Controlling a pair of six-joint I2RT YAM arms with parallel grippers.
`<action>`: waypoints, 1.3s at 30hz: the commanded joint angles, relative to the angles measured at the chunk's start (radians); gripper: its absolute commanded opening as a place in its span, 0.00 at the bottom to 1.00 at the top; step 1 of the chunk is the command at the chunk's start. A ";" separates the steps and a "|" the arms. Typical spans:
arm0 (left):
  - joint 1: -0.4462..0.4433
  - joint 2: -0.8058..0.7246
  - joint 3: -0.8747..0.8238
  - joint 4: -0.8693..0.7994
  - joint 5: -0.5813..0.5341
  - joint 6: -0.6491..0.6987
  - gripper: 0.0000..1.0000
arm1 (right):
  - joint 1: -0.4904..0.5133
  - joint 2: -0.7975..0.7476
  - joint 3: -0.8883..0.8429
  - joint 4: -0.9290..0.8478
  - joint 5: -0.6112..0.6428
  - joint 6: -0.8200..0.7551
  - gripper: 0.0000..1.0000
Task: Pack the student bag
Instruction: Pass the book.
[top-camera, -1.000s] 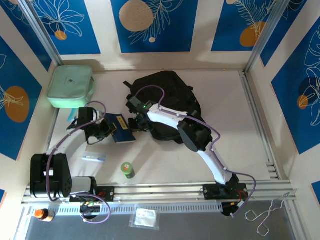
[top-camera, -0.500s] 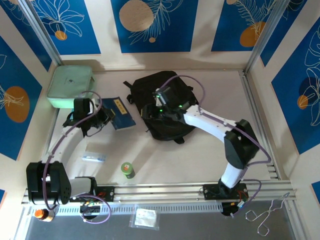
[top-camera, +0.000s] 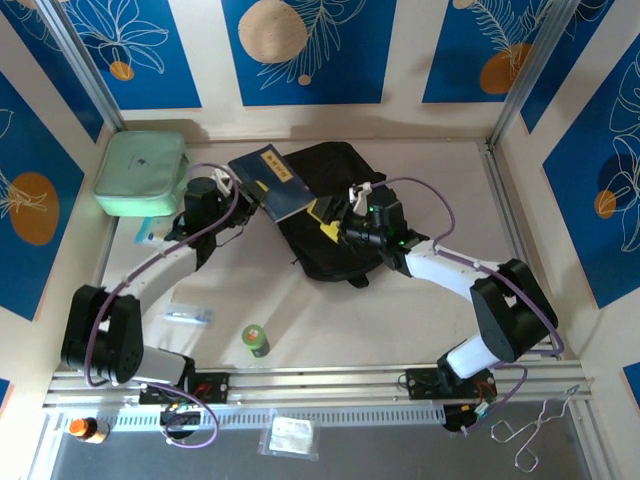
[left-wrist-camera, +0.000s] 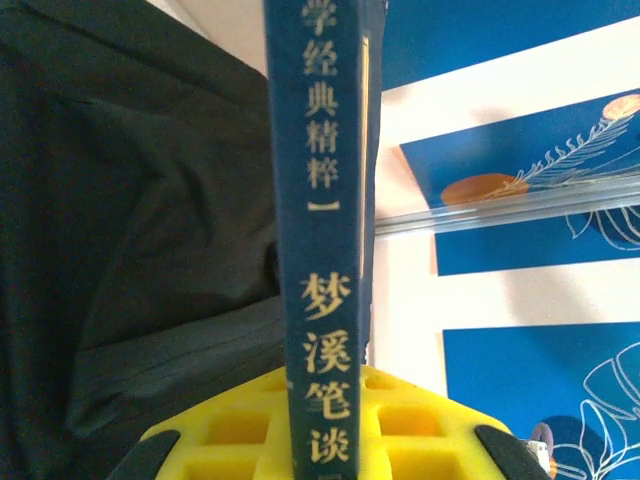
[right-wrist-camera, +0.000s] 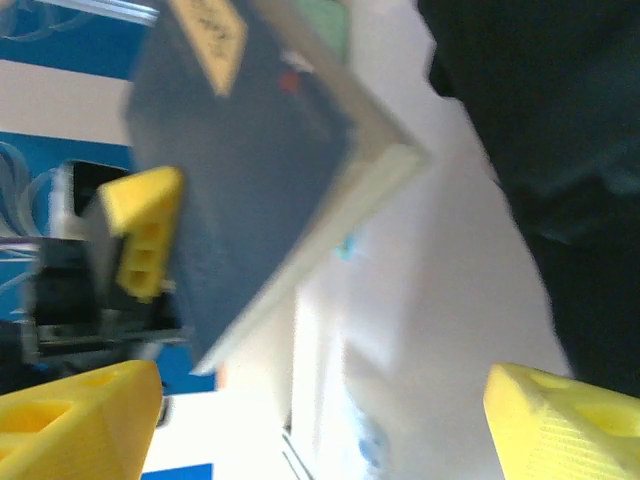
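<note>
Beige table, blue leaf-print walls; left tool clamps book, right tool apart.

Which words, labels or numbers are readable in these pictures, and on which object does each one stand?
"学经典精粹一": upper spine of the blue book; first character cut off.
"梦溪笔谈": lower on the same spine, larger.
The yellow label on its cover: too small or blurred to read.
The green bottle: print too small to read.
</note>
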 joint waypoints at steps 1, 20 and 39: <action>-0.063 0.019 0.057 0.147 -0.142 -0.070 0.00 | -0.023 0.049 -0.029 0.279 -0.063 0.193 0.87; -0.149 0.032 0.056 0.185 -0.279 -0.181 0.00 | -0.022 0.223 0.113 0.312 -0.023 0.356 0.85; -0.161 0.040 0.045 0.164 -0.280 -0.176 0.06 | -0.032 0.228 0.160 0.336 -0.058 0.301 0.21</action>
